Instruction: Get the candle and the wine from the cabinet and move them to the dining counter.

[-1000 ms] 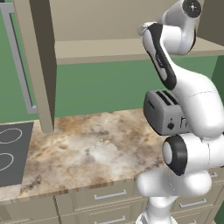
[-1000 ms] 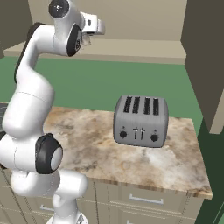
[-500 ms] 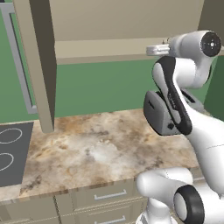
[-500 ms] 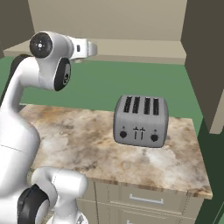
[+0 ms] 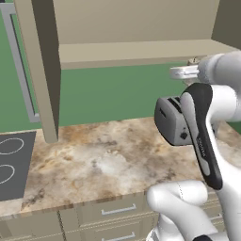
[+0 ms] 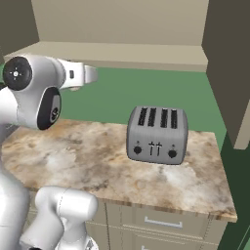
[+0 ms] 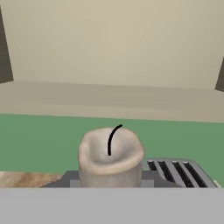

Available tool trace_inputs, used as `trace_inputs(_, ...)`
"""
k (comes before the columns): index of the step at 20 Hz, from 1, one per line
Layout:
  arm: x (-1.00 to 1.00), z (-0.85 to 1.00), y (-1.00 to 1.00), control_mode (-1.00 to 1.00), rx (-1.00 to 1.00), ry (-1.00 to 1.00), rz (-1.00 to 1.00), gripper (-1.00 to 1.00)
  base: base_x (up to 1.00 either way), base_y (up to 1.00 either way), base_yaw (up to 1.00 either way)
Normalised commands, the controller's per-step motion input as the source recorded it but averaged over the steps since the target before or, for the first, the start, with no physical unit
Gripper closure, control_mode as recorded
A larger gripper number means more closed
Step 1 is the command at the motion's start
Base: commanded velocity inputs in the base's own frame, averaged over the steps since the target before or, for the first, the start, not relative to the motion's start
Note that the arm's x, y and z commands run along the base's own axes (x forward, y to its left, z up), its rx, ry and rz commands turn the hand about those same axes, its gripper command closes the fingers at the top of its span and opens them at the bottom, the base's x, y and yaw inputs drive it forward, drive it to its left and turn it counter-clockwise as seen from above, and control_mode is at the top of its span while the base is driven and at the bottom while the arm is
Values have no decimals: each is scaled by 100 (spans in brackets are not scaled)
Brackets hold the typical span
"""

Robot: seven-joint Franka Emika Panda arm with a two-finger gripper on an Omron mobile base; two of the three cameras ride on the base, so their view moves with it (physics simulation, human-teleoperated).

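The candle [image 7: 110, 155], a pale stubby cylinder with a curved black wick, sits right in front of the hand camera, in the air. My gripper [image 5: 178, 72] is shut on it, level with the underside of the cabinet shelf [image 5: 141, 51] and above the toaster. From the right base view the gripper [image 6: 91, 74] points toward the green wall. The beige cabinet [image 7: 113, 52] stands open ahead with a bare shelf. My fingertips show on either side of the candle. The wine and the dining counter are out of view.
A grey four-slot toaster [image 6: 157, 135] stands on the marbled worktop [image 5: 103, 160] under my hand. A black cooktop [image 5: 12, 164] lies at the worktop's left end. An open cabinet door [image 5: 47, 70] hangs at the left and another door [image 6: 229, 68] at the right. Drawers [image 6: 163, 222] run below.
The arm has swung so that the hand has dropped from up by the cabinet to just below shelf level, carrying the candle outward. The toaster and worktop have stayed put.
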Motion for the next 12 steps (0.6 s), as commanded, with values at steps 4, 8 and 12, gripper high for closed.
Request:
trace_inputs(4,-82,-2,7,-100,0,19,-1,100,0,0,0)
trace_inputs(8,-27,0,0,-100,0,13,0,100,0,0,0)
trace_inputs(12,-14,0,0,-100,0,9,0,100,0,0,0)
